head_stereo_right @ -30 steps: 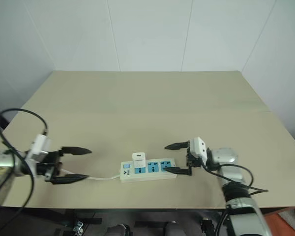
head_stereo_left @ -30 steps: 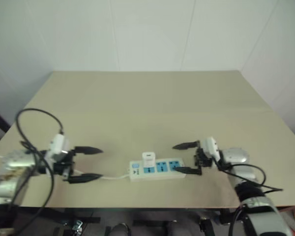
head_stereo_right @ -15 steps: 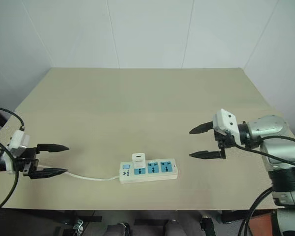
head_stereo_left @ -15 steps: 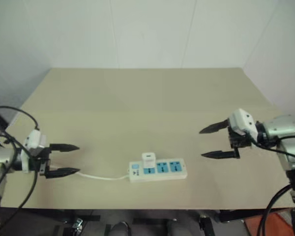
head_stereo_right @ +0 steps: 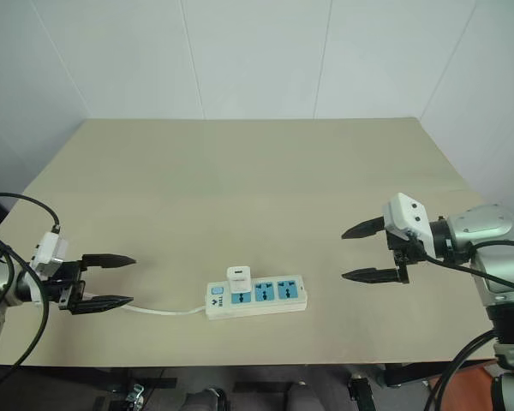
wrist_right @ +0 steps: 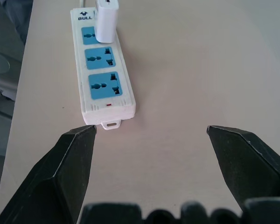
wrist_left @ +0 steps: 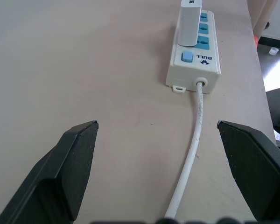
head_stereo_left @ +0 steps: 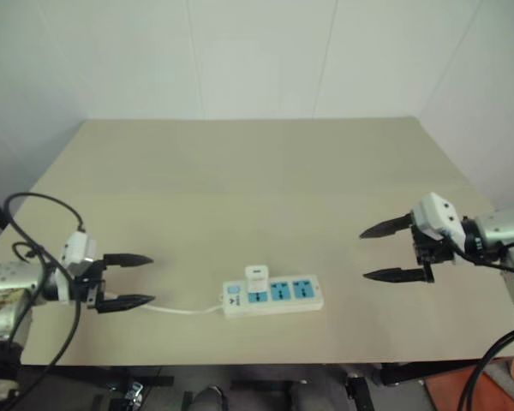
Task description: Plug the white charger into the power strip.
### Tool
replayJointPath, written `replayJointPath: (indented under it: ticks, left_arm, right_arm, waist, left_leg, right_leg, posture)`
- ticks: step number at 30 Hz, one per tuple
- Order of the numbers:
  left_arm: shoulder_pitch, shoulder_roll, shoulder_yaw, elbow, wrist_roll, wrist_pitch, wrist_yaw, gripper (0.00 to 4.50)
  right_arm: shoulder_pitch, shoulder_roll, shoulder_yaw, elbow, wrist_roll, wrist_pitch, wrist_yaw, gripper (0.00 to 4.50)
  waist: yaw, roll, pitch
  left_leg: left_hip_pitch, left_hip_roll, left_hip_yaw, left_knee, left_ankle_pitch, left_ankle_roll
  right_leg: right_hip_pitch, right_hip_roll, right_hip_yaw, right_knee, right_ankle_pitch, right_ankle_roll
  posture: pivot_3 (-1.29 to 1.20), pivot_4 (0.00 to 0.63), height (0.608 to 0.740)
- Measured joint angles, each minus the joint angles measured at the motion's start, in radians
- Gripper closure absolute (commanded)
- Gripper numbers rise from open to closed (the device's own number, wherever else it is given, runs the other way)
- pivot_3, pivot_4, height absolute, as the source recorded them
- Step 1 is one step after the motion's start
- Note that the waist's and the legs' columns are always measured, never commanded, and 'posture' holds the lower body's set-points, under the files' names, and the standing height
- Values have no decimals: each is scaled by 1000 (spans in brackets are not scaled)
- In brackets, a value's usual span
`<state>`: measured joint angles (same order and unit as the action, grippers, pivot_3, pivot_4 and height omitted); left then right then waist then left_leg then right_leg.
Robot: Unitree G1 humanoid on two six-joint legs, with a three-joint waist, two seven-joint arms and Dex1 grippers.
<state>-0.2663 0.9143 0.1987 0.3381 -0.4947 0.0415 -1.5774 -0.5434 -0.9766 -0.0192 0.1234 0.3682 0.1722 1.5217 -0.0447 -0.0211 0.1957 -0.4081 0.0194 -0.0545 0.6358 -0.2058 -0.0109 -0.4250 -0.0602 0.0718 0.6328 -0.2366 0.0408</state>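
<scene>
Near the front edge of the beige table [head_stereo_right: 257, 163], the power strip [head_stereo_right: 265, 297] lies flat, long axis running left-right, parallel to that edge. White charger [head_stereo_right: 238, 276] stands upright in the socket nearest the switch end, the strip's left end; the two blue sockets to its right are uncovered. Thin white cord [head_stereo_right: 167, 310] leaves the left end and runs along the tabletop toward the left gripper [head_stereo_right: 105, 280], passing between its fingers in the left wrist view. Left gripper sits low near the table's left edge, fingers spread wide, holding nothing, well apart from the strip. Right gripper [head_stereo_right: 366, 252] hovers above the table's right side, fingers likewise spread and empty, pointing toward the strip, well clear of its right end. Bare tabletop lies between each gripper and the strip, and the whole rear half of the table up to the white wall [head_stereo_right: 257, 60] is open.
</scene>
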Motion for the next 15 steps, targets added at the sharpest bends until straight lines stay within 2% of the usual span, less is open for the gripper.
replayJointPath:
  ticks: [15]
  left_arm:
    - [31,-18,1,-49,0,18,24,20]
  right_arm:
    - [5,0,0,0,9,0,2,0]
  waist:
    - [1,0,0]
  left_leg:
    - [1,0,0,5,0,0]
  right_leg:
    - [0,0,0,7,0,-1]
  posture:
    - [0,150,740]
